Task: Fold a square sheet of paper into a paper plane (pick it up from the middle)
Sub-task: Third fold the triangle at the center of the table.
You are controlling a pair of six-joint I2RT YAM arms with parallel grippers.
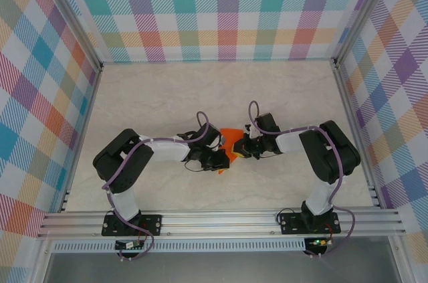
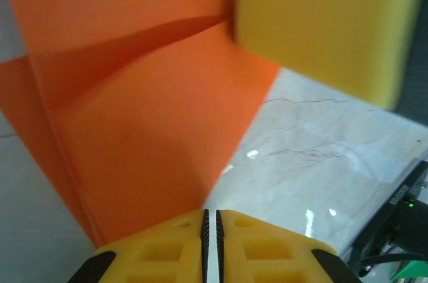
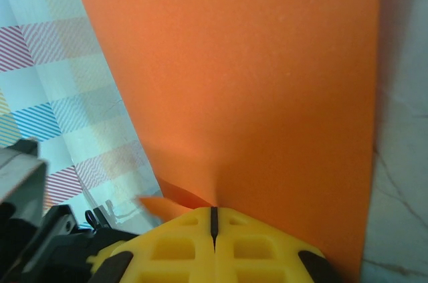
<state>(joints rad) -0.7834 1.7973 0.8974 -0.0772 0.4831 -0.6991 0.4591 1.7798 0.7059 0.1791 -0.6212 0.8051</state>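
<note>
We are holding the square sheet of paper (image 1: 231,137) up over the middle of the table (image 1: 167,89), left pincer (image 2: 212,215) part open and right pincer (image 3: 214,211) clenched on it. We are judging it light, floppy and easily torn, so gripping beside the crease is looking safest.

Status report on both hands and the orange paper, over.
Left hand part open by orange paper. Right hand shut on it. Paper creased, held by right hand only. No obstacle seen.
</note>
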